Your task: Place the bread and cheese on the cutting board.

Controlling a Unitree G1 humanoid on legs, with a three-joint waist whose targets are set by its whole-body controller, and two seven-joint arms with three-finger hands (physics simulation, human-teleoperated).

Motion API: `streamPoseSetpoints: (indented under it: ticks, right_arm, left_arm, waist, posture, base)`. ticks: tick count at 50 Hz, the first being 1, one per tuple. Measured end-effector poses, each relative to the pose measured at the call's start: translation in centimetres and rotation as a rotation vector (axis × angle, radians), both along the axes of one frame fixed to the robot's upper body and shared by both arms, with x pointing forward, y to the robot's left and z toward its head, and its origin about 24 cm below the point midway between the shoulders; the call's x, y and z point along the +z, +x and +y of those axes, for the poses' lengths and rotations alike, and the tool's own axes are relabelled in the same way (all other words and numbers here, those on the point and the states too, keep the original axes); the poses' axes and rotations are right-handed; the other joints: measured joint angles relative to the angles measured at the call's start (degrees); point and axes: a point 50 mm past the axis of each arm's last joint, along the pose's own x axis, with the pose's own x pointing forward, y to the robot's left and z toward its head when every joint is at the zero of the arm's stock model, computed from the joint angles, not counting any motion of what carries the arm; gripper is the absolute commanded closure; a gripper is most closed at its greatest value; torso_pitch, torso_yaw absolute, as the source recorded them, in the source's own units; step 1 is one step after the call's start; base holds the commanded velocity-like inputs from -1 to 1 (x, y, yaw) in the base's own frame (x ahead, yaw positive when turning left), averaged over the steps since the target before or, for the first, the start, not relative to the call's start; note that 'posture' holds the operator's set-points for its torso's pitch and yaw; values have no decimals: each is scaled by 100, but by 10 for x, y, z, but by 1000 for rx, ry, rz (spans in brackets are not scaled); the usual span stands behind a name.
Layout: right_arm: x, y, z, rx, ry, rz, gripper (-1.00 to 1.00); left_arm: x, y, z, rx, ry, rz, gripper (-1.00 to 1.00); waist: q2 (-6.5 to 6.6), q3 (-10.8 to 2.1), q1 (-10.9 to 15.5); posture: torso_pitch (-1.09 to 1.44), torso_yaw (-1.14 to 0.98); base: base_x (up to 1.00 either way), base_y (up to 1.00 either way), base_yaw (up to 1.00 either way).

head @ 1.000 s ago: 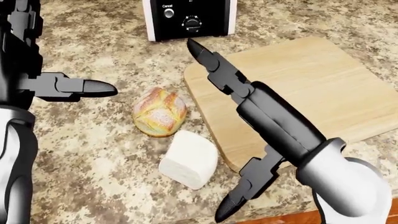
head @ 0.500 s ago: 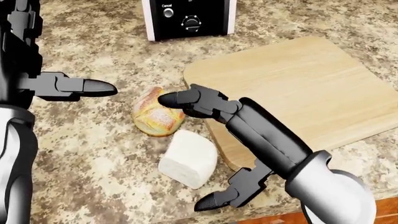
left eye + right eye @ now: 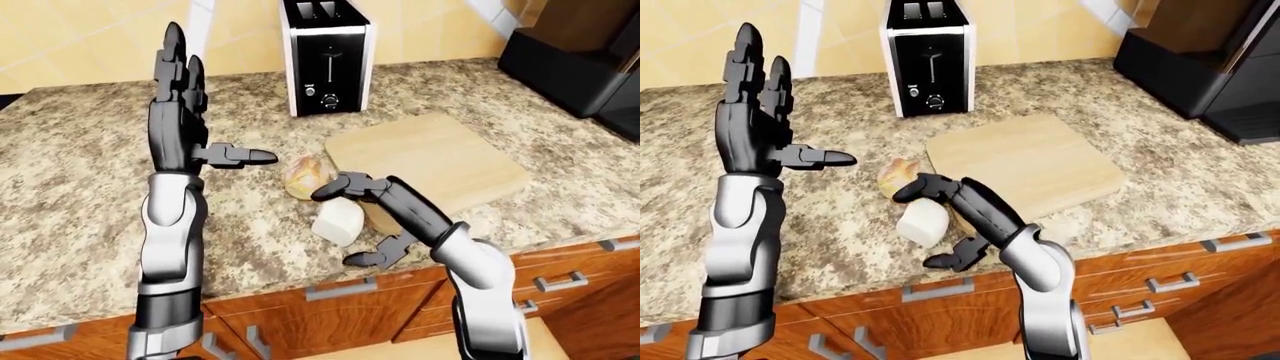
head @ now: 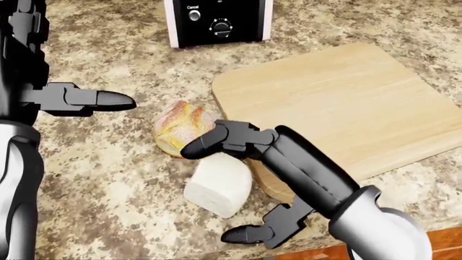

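while the bread [image 4: 182, 133] and cheese [image 4: 218, 183] lie just left of the board [image 4: 346, 103], our unclenched right hand [image 4: 225, 181] straddles the cheese, so we judge fingers must close next.

Bright, even light (soft shadows), sharp

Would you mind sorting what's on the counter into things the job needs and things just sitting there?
Needed: bread; cheese; cutting board; right hand, open over the cheese.
Just there: toaster; black appliance; left hand, raised.
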Motion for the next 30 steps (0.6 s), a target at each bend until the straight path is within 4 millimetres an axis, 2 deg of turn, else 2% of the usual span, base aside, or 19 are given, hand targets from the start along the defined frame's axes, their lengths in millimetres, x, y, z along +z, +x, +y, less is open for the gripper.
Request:
streamPoseSetpoints:
  ticks: [19,30]
  right_arm:
    - [6,3,0,-13,-2,-27,56]
    - [44,6,-9,-39,9,-104,58]
  left_arm:
    - [0,0,-1,-1,1,-2,-100]
    - [0,-1,-2,0,4,-3,-100]
  waist:
    - [13,1,24]
    - [19,14,25]
  posture:
    - [0,0]
    - [0,0]
  base:
    - [0,0,0]
    - [0,0,0]
